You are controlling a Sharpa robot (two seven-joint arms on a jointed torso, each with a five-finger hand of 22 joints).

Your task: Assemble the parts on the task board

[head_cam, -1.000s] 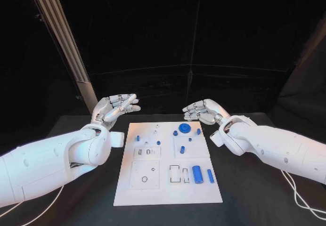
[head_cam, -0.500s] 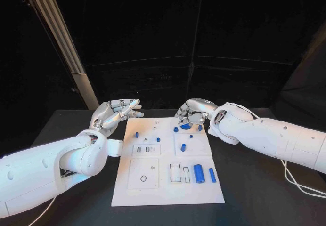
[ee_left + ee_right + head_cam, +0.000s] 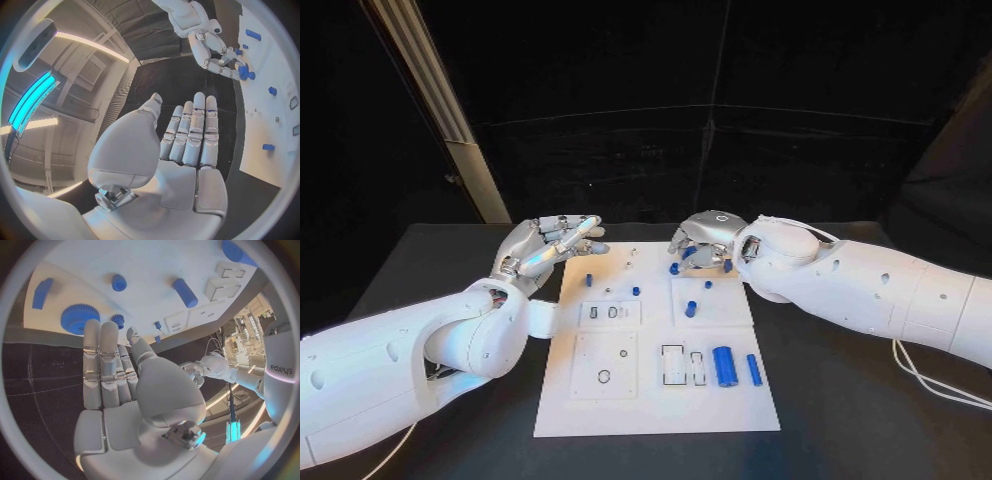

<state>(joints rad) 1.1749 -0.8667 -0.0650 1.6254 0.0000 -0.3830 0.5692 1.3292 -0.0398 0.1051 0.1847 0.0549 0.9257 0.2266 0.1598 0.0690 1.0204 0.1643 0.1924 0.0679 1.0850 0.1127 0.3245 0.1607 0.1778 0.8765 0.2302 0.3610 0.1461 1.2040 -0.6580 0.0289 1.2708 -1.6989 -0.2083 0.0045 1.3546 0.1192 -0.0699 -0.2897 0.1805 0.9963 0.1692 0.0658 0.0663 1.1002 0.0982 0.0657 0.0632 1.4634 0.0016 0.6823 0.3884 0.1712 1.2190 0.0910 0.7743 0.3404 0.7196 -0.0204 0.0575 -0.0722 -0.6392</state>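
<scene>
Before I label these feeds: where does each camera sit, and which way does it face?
Head view: on the robot's head, looking down at the task board; both arms, left hand, right hand.
Left wrist view: behind the left hand, facing the board's far end.
Right wrist view: behind the right hand, facing the blue gear.
Shared: both wrist views show the gear and the other hand.

The white task board (image 3: 658, 400) lies flat, blue parts (image 3: 723, 366) scattered on it.
</scene>
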